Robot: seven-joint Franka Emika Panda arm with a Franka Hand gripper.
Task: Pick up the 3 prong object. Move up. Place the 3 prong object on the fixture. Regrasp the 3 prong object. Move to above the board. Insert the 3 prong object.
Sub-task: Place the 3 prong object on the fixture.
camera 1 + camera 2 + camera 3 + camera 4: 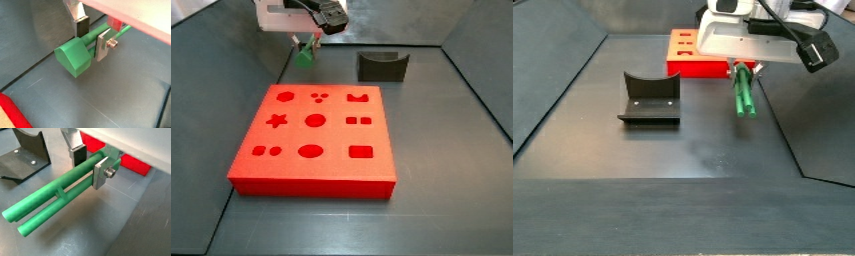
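Observation:
My gripper (92, 37) (90, 165) is shut on the 3 prong object (75, 57) (53, 200), a long green piece with parallel rods and a blocky end. Both wrist views show a dark pad on one side of it and a silver plate on the other. In both side views the green piece (305, 52) (743, 90) hangs below the gripper (743, 68), beside the red board (318, 135) (694, 55) and not over it. The dark fixture (381, 65) (649, 97) (27, 153) stands apart on the floor with nothing on it.
Grey walls enclose the dark floor (673, 150). The board's red edge shows in both wrist views (13, 112) (130, 164). The board carries several shaped holes, among them a star (277, 121).

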